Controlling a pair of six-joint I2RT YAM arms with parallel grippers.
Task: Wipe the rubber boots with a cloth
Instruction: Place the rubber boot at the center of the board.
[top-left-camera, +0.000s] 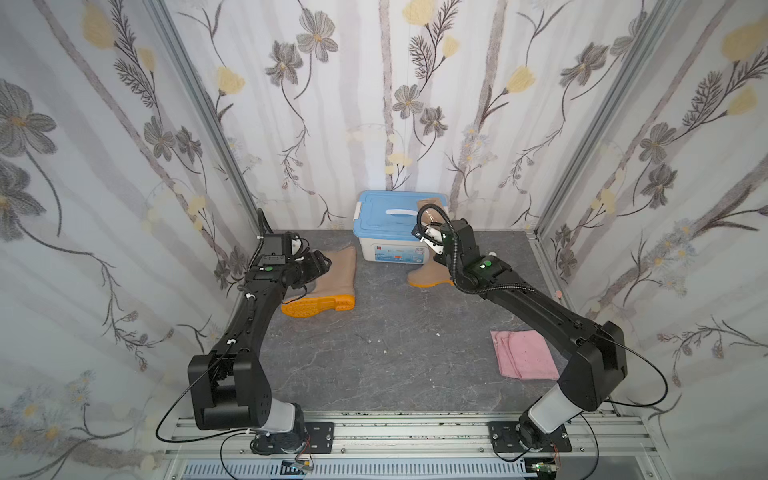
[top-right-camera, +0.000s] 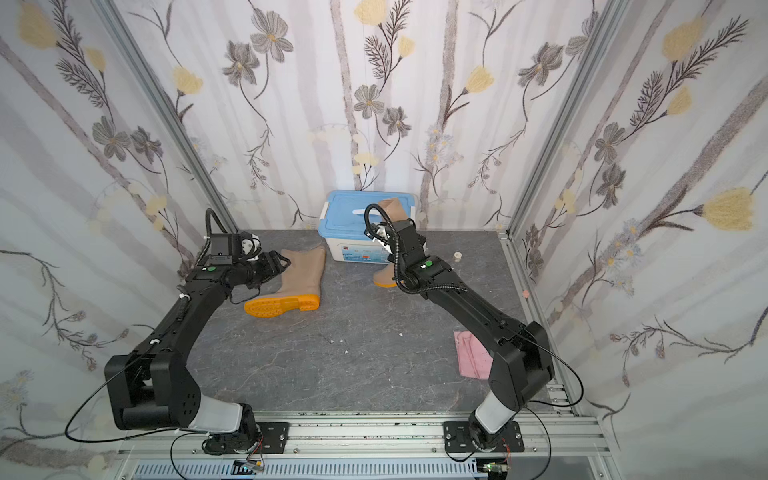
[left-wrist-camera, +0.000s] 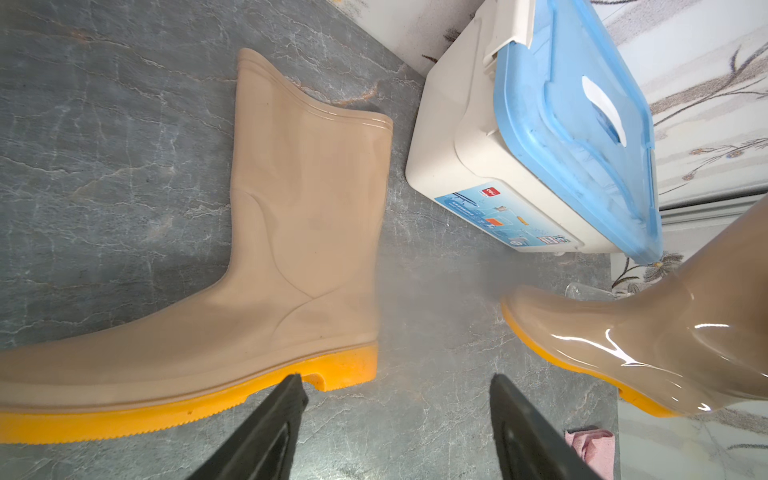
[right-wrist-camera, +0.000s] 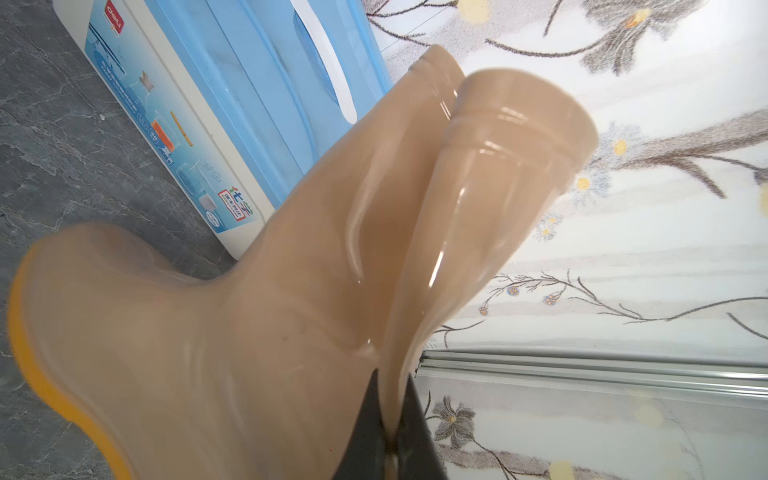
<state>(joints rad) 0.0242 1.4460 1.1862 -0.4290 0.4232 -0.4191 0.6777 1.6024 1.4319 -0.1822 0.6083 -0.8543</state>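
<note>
In both top views the pink cloth (top-left-camera: 524, 354) lies flat, far from the lying boot (top-left-camera: 332, 276) and the standing boot (top-left-camera: 426, 276). Left wrist view: the left gripper (left-wrist-camera: 397, 380) is wide apart, empty, beside the lying boot. Right wrist view: the right gripper (right-wrist-camera: 392, 382) pinches tight on the leg of the standing boot.

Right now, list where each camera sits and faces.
Top view: high behind the arms, looking down at the lying boot, box, cloth; both arms show.
Top view: alongside, same table and arms.
Left wrist: on the left arm, facing the lying boot past the open left gripper.
Right wrist: faces the standing boot, pinched by the right gripper.
Shared: both wrist views show the box.
</note>
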